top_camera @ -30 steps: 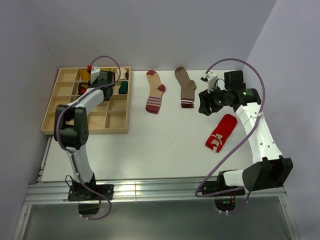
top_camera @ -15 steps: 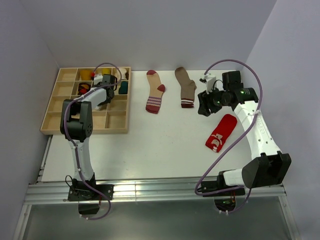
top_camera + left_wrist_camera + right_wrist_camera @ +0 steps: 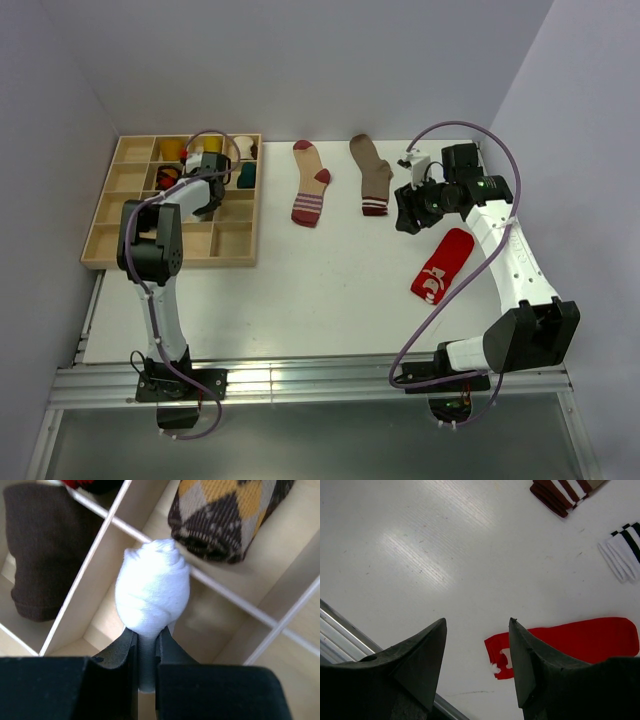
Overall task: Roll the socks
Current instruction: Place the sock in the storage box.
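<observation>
My left gripper (image 3: 146, 632) clamps the white roll (image 3: 152, 592) over a tray cell (image 3: 215, 625), release due; right gripper (image 3: 476, 622), jaws apart, must descend onto the red sock (image 3: 580, 640).

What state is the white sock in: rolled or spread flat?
Rolled: the white sock forms a tight ball with spiral folds, pinched in the left gripper.

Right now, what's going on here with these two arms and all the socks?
The left gripper is shut on a rolled white sock, holding it over the wooden tray, where other rolled socks sit. The right gripper hangs open above the table near the red sock, which lies flat. A tan striped sock and a brown sock lie unrolled further back.
</observation>
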